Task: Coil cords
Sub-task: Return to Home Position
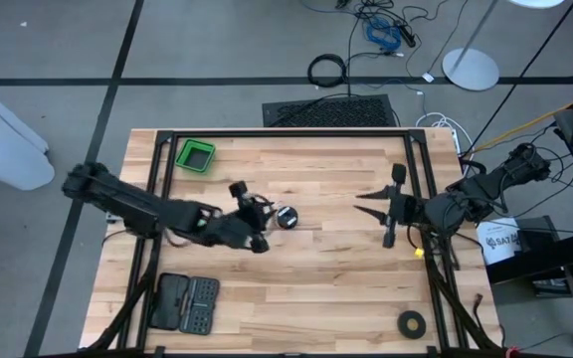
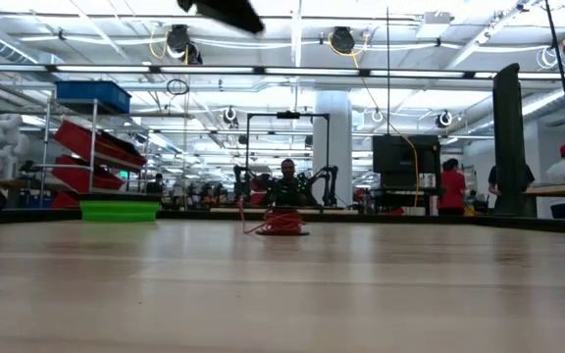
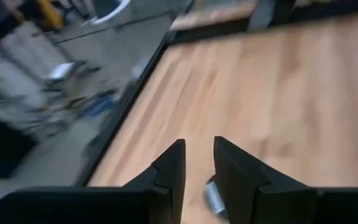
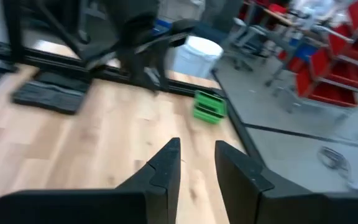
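The cord (image 1: 286,217) lies coiled in a small dark-and-red bundle at mid-worktop (image 1: 326,288). Just left of it hangs the left hand (image 3: 197,149), fingers slightly parted and empty. The right hand (image 4: 196,149), likewise ajar and empty, is well to the right. A green bin (image 1: 195,156) stands far left, a black bit case (image 1: 182,303) near left, and a tape ring (image 1: 412,321) near right.

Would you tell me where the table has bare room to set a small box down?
The widest bare wood lies between the black case and the tape ring. Another free patch sits between the green bin and the right claw. It is crowded left of centre, where the left claw hangs by the cord.
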